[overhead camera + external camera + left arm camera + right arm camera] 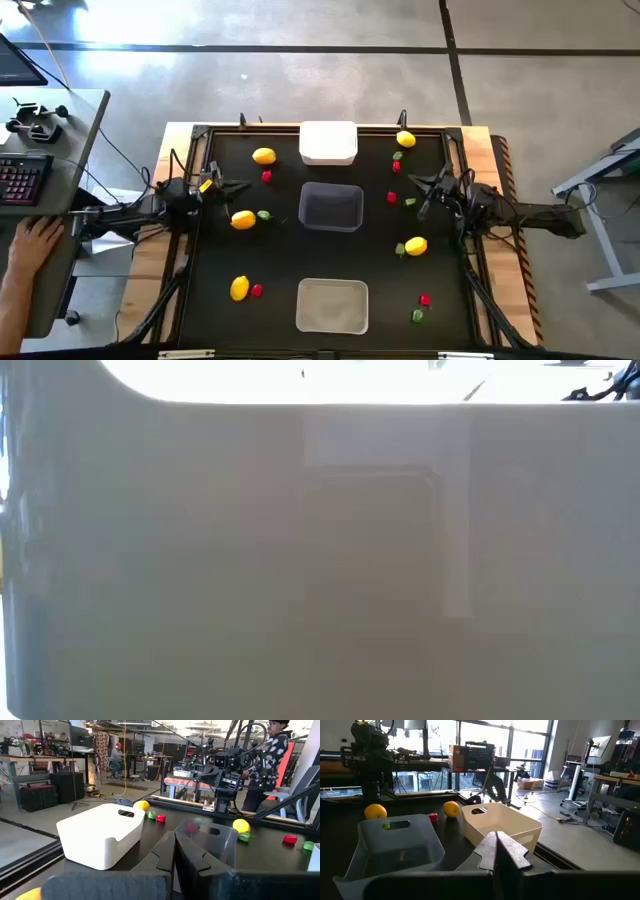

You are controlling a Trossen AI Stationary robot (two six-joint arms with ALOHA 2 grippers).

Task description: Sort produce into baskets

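- Left gripper (243, 186) is closed and empty at the mat's left edge; right gripper (412, 181) is the same at the right edge.
- Nearest the left gripper lies a lemon (242, 220); other produce is scattered around three empty baskets in the middle column: white (328, 143), clear (331, 207), grey (333, 305).
- The lemon looks light, smooth and rounded, so it probably slips; take it across the middle.

Left tool (238, 186) and right tool (413, 181), both closed, facing each other mid-table.
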